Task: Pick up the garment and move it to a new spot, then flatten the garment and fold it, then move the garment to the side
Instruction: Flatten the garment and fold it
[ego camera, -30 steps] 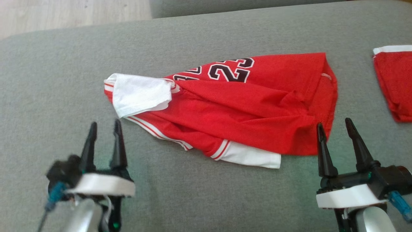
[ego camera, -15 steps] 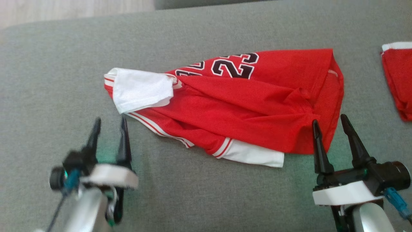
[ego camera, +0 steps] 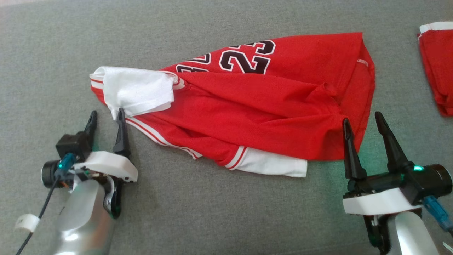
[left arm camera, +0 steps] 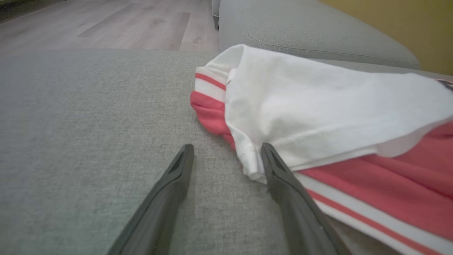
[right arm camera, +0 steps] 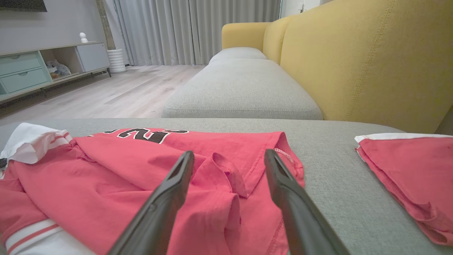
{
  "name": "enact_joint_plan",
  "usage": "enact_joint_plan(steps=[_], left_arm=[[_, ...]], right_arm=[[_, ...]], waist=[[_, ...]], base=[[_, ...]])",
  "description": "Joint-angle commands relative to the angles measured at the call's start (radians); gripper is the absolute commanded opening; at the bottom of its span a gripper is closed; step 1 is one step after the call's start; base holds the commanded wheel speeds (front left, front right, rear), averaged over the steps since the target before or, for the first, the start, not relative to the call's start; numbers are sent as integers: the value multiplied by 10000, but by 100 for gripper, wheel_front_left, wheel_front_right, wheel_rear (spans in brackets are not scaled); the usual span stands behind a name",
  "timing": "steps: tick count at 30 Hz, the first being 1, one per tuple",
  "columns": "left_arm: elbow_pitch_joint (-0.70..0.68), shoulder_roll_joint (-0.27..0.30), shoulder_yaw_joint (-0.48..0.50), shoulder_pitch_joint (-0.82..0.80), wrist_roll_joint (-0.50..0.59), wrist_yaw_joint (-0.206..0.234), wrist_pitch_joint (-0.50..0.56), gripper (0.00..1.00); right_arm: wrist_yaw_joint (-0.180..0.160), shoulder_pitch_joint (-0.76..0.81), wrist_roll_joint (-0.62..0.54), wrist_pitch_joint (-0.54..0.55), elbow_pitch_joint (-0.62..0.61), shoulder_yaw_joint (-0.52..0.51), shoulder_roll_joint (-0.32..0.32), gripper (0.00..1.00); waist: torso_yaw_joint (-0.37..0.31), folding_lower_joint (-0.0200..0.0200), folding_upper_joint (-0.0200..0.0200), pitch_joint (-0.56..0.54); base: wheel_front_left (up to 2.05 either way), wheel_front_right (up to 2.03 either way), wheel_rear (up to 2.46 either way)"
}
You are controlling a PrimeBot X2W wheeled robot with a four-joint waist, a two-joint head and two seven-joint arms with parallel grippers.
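Grey cushion (ego camera: 212,212), rumpled red jersey (ego camera: 254,106) on it, left tool (ego camera: 107,112), right tool (ego camera: 362,118), both spread wide

head camera looks down from above — wrist cameras sit low, apparently close; all share the garment (ego camera: 269,106).

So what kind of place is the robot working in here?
Most likely a home living room: there's a yellow sofa, long curtains reaching the floor, and a low cabinet with drawers along the wall.

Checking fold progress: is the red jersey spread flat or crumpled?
Crumpled: the red jersey lies bunched, a white sleeve flopped over it.
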Motion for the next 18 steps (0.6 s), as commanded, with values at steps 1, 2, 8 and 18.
enact_joint_plan(steps=[1,2,8,18], left_arm=[[-48,136,390,-294,35,-92,-93,100],[46,108,385,-310,29,-176,-93,100],[-182,-59,279,-267,278,-466,-93,0],[-2496,-96,579,782,1401,17,-93,0]], right_arm=[[-7,-192,-81,-36,-337,183,-70,100],[-7,-200,-74,-36,-342,176,-70,100],[-7,-202,-20,-36,-334,145,-70,100],[-7,-163,95,-36,-287,162,-70,100]], waist=[[-28,-1,0,44],[-33,-1,0,61],[32,-1,0,39],[66,-1,0,-283]], base=[[0,0,0],[0,0,0],[0,0,0],[0,0,0]])
